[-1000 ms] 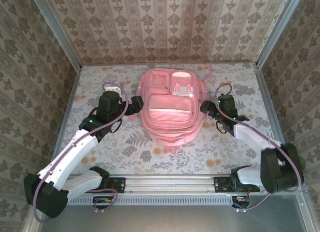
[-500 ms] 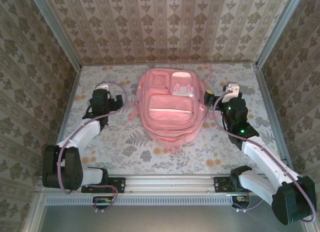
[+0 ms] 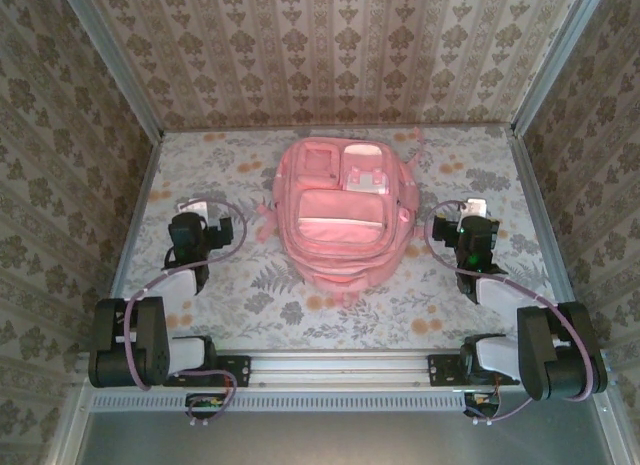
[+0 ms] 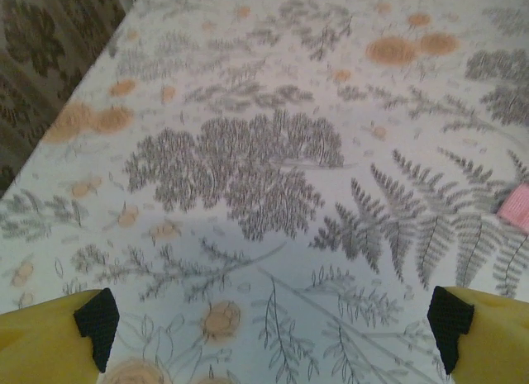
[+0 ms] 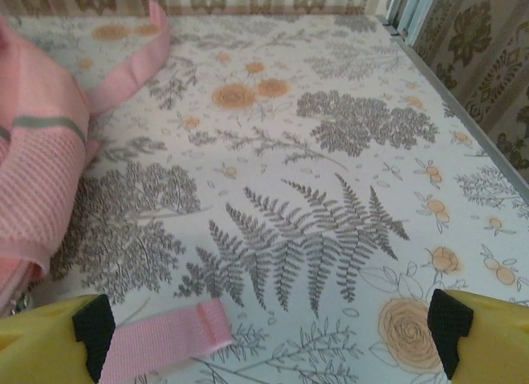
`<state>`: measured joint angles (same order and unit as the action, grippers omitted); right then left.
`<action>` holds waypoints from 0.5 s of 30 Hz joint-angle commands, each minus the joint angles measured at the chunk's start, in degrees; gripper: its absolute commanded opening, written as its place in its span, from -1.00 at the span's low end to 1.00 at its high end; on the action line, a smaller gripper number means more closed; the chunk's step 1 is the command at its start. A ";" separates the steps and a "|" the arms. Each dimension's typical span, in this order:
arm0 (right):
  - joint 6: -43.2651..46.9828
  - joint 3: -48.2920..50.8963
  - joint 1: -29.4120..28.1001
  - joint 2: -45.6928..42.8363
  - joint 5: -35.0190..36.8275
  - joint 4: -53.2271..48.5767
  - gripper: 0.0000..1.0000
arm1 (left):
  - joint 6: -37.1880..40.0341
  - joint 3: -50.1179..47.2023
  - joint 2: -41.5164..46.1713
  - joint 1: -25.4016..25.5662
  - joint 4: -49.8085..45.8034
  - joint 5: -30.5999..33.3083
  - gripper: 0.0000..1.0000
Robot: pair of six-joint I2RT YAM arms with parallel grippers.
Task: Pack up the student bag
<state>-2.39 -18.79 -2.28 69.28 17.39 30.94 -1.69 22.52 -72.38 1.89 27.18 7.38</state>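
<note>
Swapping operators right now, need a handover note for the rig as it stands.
Left gripper: open, empty, over bare table left of the student bag.
Right gripper: open, empty, right of the bag, pink strap end on the table near it.
Bag: flat mid-table, front pockets up, neither gripper touching it.
Done or left: contents hidden; check inside before calling it packed.

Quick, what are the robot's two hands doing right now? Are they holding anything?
Left gripper: open, holding nothing.
Right gripper: open, holding nothing; a pink strap lies on the table by one finger.
</note>
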 commanded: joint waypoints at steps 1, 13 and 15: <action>-4.30 0.08 0.61 -1.50 -0.19 2.41 0.99 | 1.67 -2.84 -0.38 0.13 10.44 -1.00 1.00; -3.80 5.40 2.28 5.43 -7.02 24.03 0.99 | -0.55 -10.13 -17.71 -5.26 45.18 -6.77 1.00; -4.33 7.97 2.92 12.51 -7.02 35.03 0.99 | -0.62 -6.81 -14.89 -5.14 34.72 -7.77 1.00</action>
<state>-5.23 -14.06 -0.19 75.16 12.32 49.69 -2.11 13.15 -89.19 -3.05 58.48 3.22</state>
